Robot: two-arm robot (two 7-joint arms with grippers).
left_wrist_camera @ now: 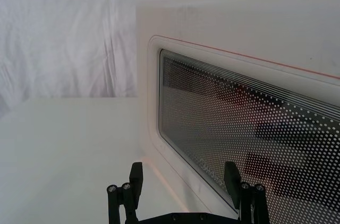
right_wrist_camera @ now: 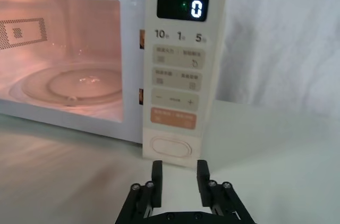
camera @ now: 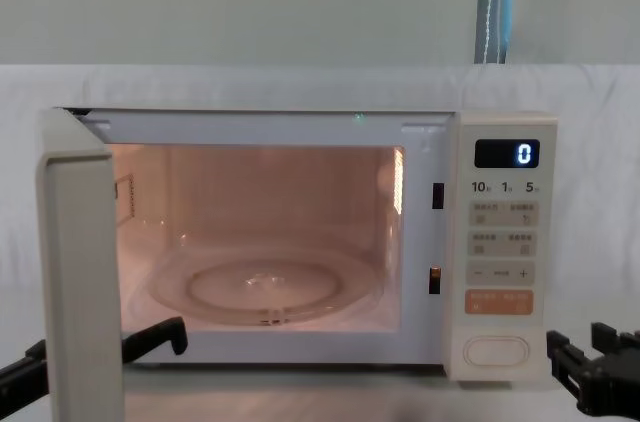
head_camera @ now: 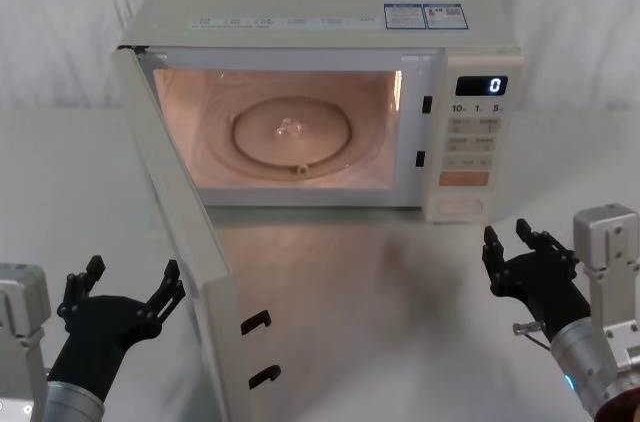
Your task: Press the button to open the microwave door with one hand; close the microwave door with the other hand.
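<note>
The cream microwave point(head_camera: 320, 2) stands at the back of the table with its cavity lit. The microwave door point(head_camera: 190, 242) is swung wide open toward me on the left, seen edge-on in the chest view point(camera: 80, 272). My left gripper point(head_camera: 133, 268) is open just left of the door's outer face; its wrist view looks at the dotted door window point(left_wrist_camera: 239, 128) close ahead of the gripper point(left_wrist_camera: 183, 173). The oval button point(head_camera: 461, 207) sits at the bottom of the control panel. My right gripper point(head_camera: 505, 232) is open, a short way in front of the button point(right_wrist_camera: 171, 147) and apart from it.
A glass turntable point(head_camera: 290, 132) lies inside the cavity. The display point(head_camera: 481, 85) shows 0, and an orange key point(right_wrist_camera: 173, 118) sits above the button. A white cloth hangs behind the table point(head_camera: 400, 302). The open door splits the front area between my arms.
</note>
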